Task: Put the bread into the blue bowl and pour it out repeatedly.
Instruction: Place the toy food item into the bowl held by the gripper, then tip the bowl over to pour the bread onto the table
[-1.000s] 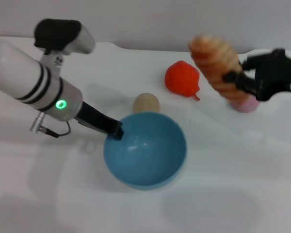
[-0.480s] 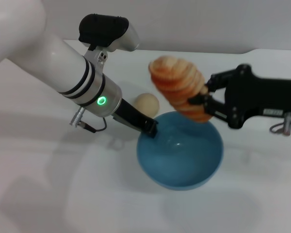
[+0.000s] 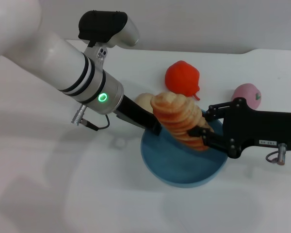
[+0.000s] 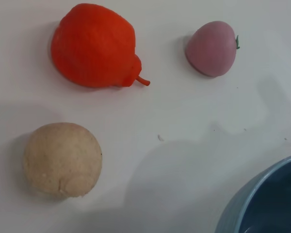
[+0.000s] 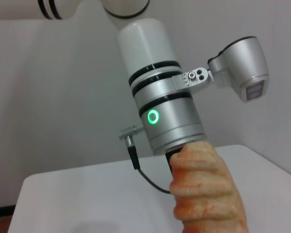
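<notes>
Head view shows the bread (image 3: 180, 121) held up over the blue bowl (image 3: 184, 165), its striped top toward us and its long axis running from about eleven o'clock at the free end down to five o'clock, where the right hand (image 3: 203, 132) is clamped on its lower end. That lower end hangs inside the bowl's rim line but I would judge it not yet resting on the bottom; the upper end stands out past the rim on the eleven o'clock side. So the loaf is right over its target, and what the drop seems to turn on is the tilt: let go as it stands, the loaf could tip toward eleven o'clock onto the rim.

At that same rim, around ten o'clock of the bowl, the left hand (image 3: 155, 127) is pinched on the bowl's edge, steadying it.

Farther out on the counter (image 3: 63, 194), a beige ball (image 3: 143, 101) sits just beside the bowl at eleven o'clock, a red fruit (image 3: 183, 79) lies at twelve o'clock, and a pink fruit (image 3: 247, 95) at two o'clock.
</notes>
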